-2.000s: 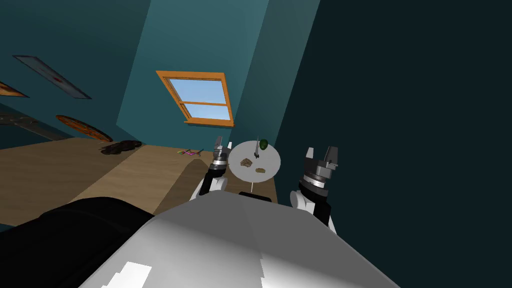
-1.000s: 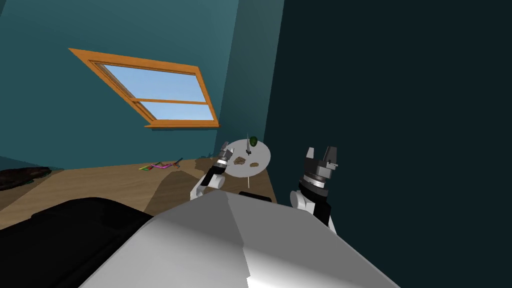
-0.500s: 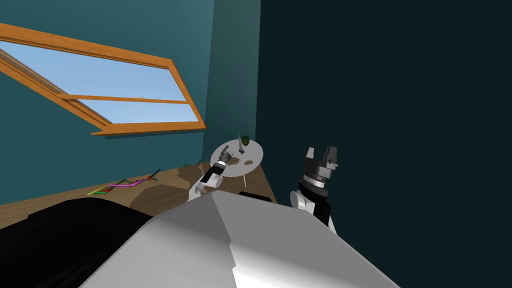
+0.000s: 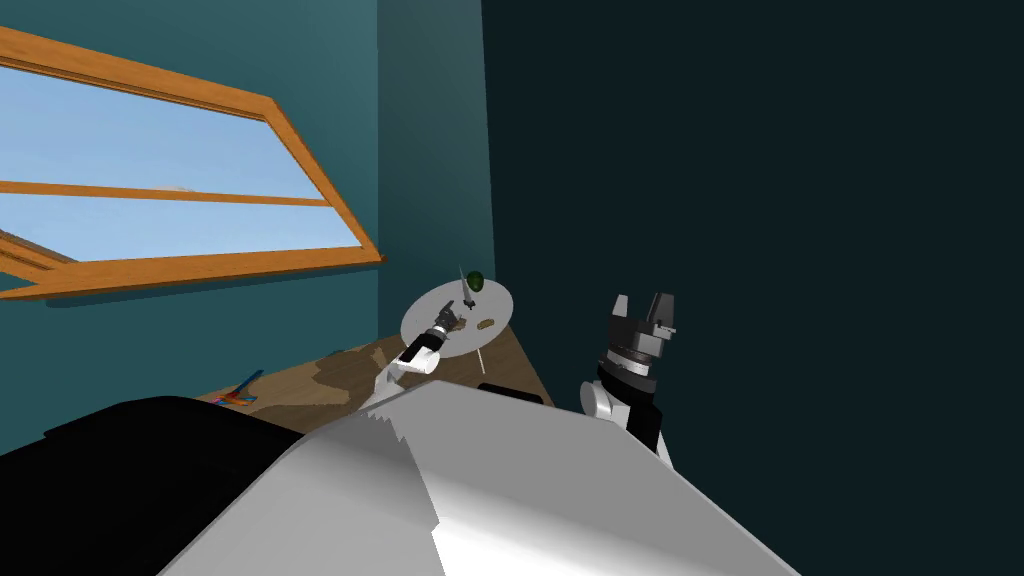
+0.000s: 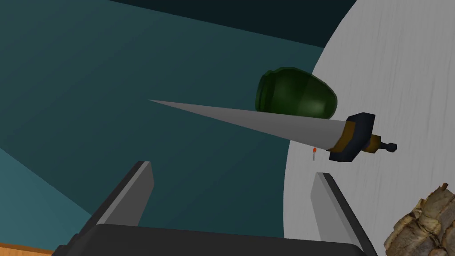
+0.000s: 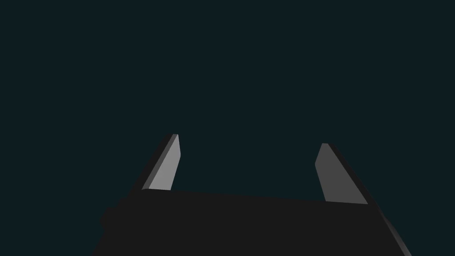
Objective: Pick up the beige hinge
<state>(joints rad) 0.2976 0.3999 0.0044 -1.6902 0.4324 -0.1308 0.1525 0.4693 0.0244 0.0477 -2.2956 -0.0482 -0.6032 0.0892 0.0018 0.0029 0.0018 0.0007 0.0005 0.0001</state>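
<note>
Since half a second ago the head camera has been turned, so the orange-framed window (image 4: 150, 200) is shown larger and further to the side. The left gripper (image 4: 445, 318) has been carried further out over the round white table (image 4: 500, 303). The right gripper (image 4: 642, 305) is kept raised at the chest's right, its fingers spread wide. The left gripper's fingers are likewise spread wide, and nothing is held between them.

The beige hinge (image 4: 486, 323) is seen lying on the table, near the left gripper on its right side and not touched by it.

On the table are counted one hinge, one dagger (image 5: 284, 126), one green jar (image 5: 295, 92) and one lumpy brown piece (image 5: 422, 222). The dagger and jar are seen beyond the left fingertips, and the brown piece is seen beside one finger.
</note>
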